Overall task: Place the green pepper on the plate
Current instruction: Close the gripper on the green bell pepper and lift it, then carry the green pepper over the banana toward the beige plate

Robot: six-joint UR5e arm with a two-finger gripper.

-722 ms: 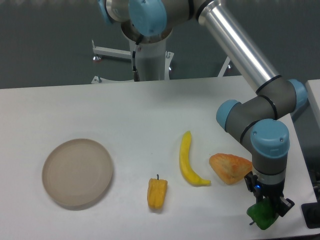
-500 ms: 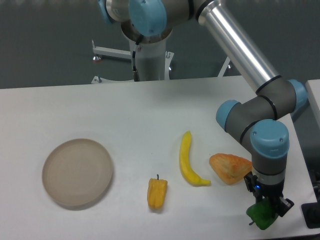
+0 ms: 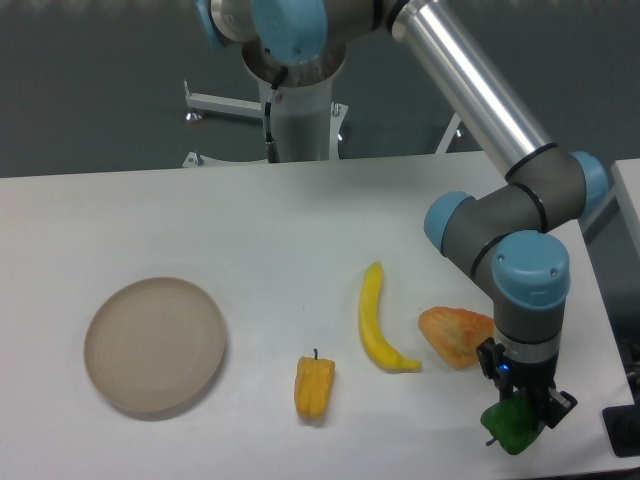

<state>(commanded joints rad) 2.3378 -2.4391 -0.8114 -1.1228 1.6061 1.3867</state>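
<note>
The green pepper (image 3: 510,428) is small, bright green and glossy, at the front right of the white table. My gripper (image 3: 520,418) points down at a slant and is shut on it; the black fingers hide its top. I cannot tell whether it touches the table. The plate (image 3: 155,345) is a round beige dish with a low rim, empty, at the front left, far from the gripper.
A yellow banana (image 3: 377,320) lies in the middle. An orange-yellow pepper with a dark stem (image 3: 314,387) lies left of it. An orange lumpy piece (image 3: 458,334) lies just up and left of the gripper. The table's right edge (image 3: 607,330) is close by.
The gripper, with the green pepper in it, has shifted a little to the left. The plate and the other items have not moved.
</note>
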